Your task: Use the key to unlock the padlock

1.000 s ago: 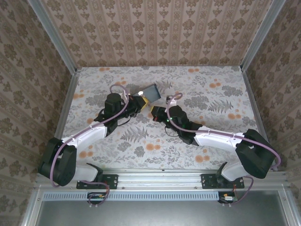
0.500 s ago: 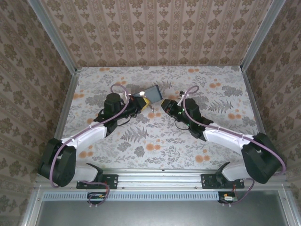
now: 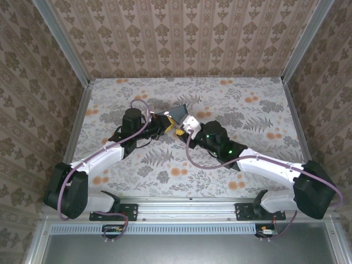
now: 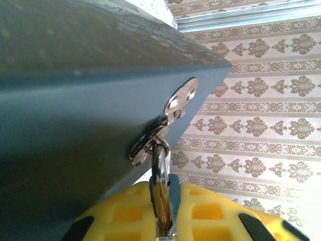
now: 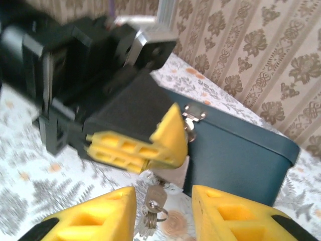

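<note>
My left gripper (image 4: 165, 201) is shut on the padlock, whose silvery shackle (image 4: 160, 168) runs up through the hasp (image 4: 180, 100) of the dark blue tin (image 4: 75, 125). In the right wrist view the left gripper's yellow fingers (image 5: 150, 143) cover most of the padlock (image 5: 173, 171). The key (image 5: 154, 198) hangs down from the padlock's underside with its ring of spare keys. My right gripper (image 5: 163, 213) is open, with one yellow finger on each side of the hanging key and touching neither it nor the padlock. In the top view the left gripper (image 3: 168, 126) and right gripper (image 3: 185, 127) meet in front of the tin (image 3: 177, 113).
The tin is tilted, with its front lifted off the floral tabletop (image 3: 247, 104). Patterned walls (image 3: 181, 38) and metal rails enclose the table on three sides. Both arms reach in towards the middle from the near edge.
My right gripper has opened and let go of the key, which now hangs from the padlock. The right wrist has turned and shifted slightly. The left gripper keeps its hold.
</note>
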`<state>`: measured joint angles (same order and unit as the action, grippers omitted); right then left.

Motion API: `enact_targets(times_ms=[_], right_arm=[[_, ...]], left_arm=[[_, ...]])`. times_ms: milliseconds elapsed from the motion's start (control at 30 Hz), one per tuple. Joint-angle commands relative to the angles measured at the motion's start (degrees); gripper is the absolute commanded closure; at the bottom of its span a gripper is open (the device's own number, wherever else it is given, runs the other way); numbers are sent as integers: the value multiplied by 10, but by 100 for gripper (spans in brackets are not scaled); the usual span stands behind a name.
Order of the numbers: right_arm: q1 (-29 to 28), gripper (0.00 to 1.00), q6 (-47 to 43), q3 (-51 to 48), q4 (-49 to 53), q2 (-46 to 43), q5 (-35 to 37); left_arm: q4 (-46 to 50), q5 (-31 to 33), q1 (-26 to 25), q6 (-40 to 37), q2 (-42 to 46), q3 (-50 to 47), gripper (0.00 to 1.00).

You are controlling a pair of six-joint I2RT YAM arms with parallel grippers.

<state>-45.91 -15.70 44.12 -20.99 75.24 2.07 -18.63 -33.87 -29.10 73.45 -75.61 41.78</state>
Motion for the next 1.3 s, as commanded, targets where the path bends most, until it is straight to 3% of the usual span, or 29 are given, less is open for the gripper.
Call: enact_targets(times_ms=[0,267,667,933,1267], right_arm=[[-9,65,-130,-8,-40,20,29],[-10,65,-142,-15,-55,41,40],[-18,74,-141,-4,-78,76,66],[-30,73,-127,1,-91,72,97],[-39,85,-121,13,-82,74,111]], left_arm=[[-17,-12,4,-5,19,35,100],[-12,-15,8,-8,13,45,100],[-21,-13,9,-2,15,41,100],[-20,-9,9,-3,20,35,100],[-22,-4,9,-4,27,28,100]])
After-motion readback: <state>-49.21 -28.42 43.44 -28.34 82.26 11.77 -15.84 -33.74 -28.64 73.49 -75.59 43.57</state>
